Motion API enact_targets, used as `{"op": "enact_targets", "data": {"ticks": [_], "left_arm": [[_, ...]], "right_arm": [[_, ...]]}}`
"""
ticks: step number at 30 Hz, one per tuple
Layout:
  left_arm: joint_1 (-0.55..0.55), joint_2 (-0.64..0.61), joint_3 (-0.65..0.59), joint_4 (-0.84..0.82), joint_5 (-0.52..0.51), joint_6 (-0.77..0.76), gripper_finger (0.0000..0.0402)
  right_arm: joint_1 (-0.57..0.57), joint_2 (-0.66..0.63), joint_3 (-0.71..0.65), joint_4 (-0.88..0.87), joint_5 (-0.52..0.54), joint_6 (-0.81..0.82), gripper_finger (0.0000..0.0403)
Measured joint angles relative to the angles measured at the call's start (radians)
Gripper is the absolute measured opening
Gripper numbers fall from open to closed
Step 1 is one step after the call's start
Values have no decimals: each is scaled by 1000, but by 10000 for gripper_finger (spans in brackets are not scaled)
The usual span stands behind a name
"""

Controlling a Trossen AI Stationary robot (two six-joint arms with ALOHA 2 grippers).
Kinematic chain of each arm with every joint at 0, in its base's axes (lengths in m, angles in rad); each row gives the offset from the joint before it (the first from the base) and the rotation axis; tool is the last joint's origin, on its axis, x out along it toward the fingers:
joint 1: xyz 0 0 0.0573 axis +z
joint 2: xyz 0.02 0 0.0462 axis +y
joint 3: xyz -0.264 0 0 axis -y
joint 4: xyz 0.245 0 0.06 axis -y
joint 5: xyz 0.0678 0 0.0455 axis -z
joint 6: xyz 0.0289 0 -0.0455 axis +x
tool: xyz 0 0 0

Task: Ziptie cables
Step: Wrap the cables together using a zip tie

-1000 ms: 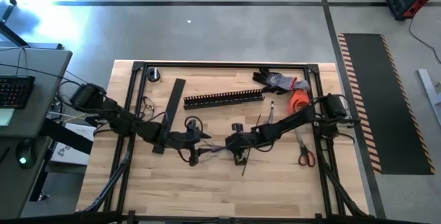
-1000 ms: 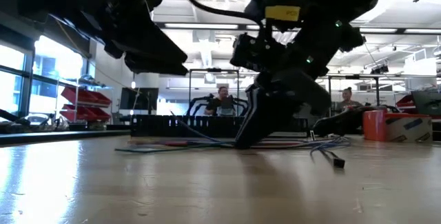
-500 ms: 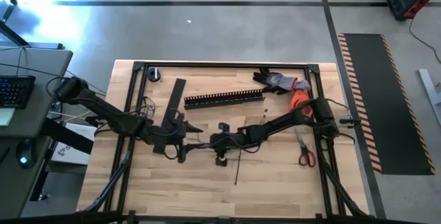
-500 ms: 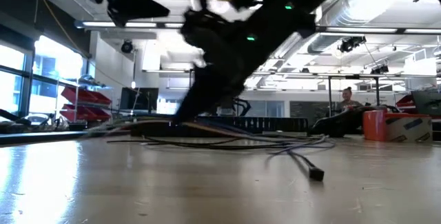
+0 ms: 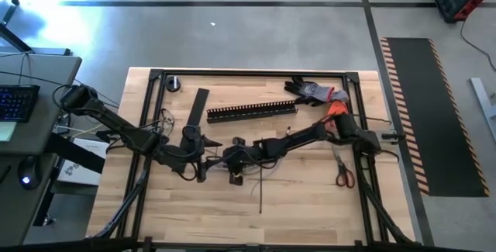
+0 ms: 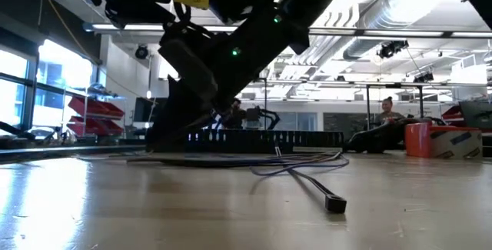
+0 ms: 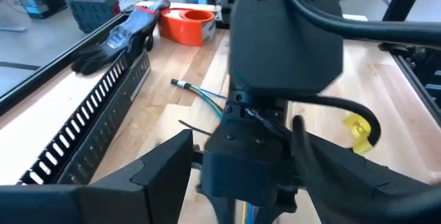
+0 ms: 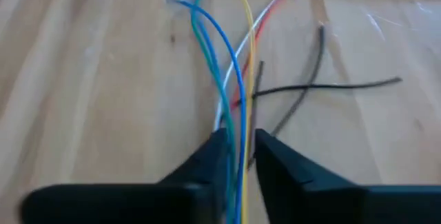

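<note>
High view. Wooden desk (image 5: 310,198) in a black frame. Left end effector (image 5: 203,153) at frame centre-left, its fingers too small and dark to read here. Right end effector (image 5: 229,159) just beside it, at the middle of the desk. The cables (image 5: 267,176) show only as faint thin lines right of the right end effector, mostly lost under the arm. The ziptie (image 5: 260,198), a thin dark strip, lies below centre, running toward the frame's bottom. Slotted channel (image 5: 252,112) in the upper middle; flat black strip (image 5: 198,108) to its left; glove (image 5: 314,91) upper right; scissors (image 5: 344,176) at right; orange item near the glove partly covered by the right arm.

Low view. Dark arm bodies fill the upper left; which arm is which cannot be told here. The cables run flat across the middle, one dark end with a small plug nearest the camera. Two people sit far behind, small.

Left wrist view. Left fingers (image 7: 162,165) stand wide apart, nothing between them; the right arm's housing blocks the centre. Channel, glove and an orange roll of tape at upper left.

Right wrist view. Right fingers (image 8: 210,162) stand narrow, with the coloured wires running through the slim gap between them; whether the pads press them cannot be told. A dark strand crosses at right, blurred.
</note>
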Motion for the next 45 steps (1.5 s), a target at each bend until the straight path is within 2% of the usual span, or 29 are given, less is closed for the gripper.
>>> {"op": "enact_targets", "data": {"ticks": [4, 6, 8, 10, 12, 15, 19, 22, 26, 30, 32, 35, 38, 45], "left_arm": [[0, 2, 0, 0, -9, -2, 236], [-2, 4, 0, -9, -9, -9, 236], [-3, 4, 0, -9, -10, -13, 236], [-5, 6, 0, -22, -9, -29, 236], [-7, 12, 0, -33, -11, -41, 236], [-8, 28, 0, -49, -24, -55, 236], [-7, 80, 0, -45, -29, -71, 236], [-7, 135, 0, -31, -30, -78, 236], [11, 211, 0, -8, -51, -74, 236], [57, 274, 0, 29, -62, -67, 236], [90, 289, 0, 40, -8, -60, 236], [138, 308, 0, 60, 92, -75, 236], [174, 329, 0, 85, 130, -77, 236], [213, 385, 0, 209, 141, -61, 236]], "right_arm": [[-5, -45, 0, -82, 16, -80, 155], [1, -82, 0, -155, 72, -116, 186], [16, -131, 0, -271, 178, -147, 205], [42, -189, 0, -388, 289, -187, 214], [68, -253, -8, -482, 354, -214, 215], [109, -353, -27, -613, 342, -220, 207], [162, -475, -117, -684, 311, -111, 192], [208, -552, -233, -629, 315, 9, 182], [264, -572, -407, -400, 251, 108, 175], [298, -522, -540, -40, 96, 24, 174], [308, -493, -569, 48, 90, -40, 174], [313, -473, -572, 75, 173, -114, 174], [311, -459, -572, 76, 200, -190, 174], [292, -459, -572, 86, 5, -320, 174]]}}
